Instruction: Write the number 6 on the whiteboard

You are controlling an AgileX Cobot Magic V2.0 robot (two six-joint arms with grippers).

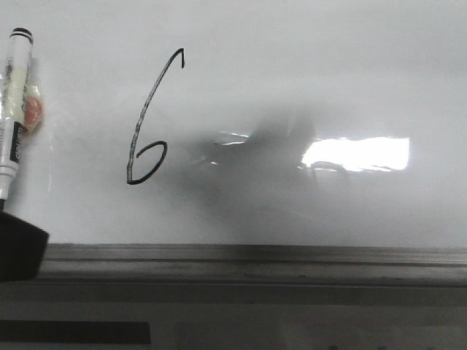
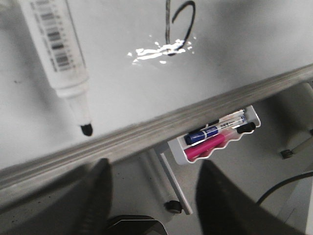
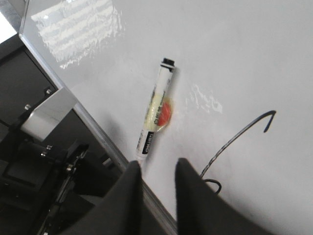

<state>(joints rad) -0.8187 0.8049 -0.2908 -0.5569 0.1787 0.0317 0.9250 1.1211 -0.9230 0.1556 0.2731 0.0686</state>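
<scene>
Plainly, the number 6 (image 1: 148,120) stood drawn in thin black marker on the whiteboard (image 1: 292,73), left of the board's middle in the front view — a tall slanted stem with a short hook at its top and a small angular loop at its foot. The whiteboard was glossy and pale grey-white, with a bright rectangular glare to the right of the digit and a smudged grey shadow between the two. A ribbed grey metal strip (image 1: 255,255) edged its lower side.

At the far left of the front view a marker (image 1: 14,109) lay against the board, uncapped, its black tip pointing down. Its barrel was white and cylindrical with a black band at the upper end, a barcode and small print along it — too blurred to read — and an orange-red patch under what looked like clear tape.

The left pincer (image 2: 151,196) was open: its two dark, ridged fingers (image 2: 95,196) stood well apart and held nothing, the marker's tip just beyond them. The right pincer (image 3: 156,183) showed two smooth dark fingers with a narrow gap between them and nothing in it, near the marker's lower end.

Below the strip, the left wrist view showed a white wavy-edged tray (image 2: 215,139) holding blue, black and pink markers.
</scene>
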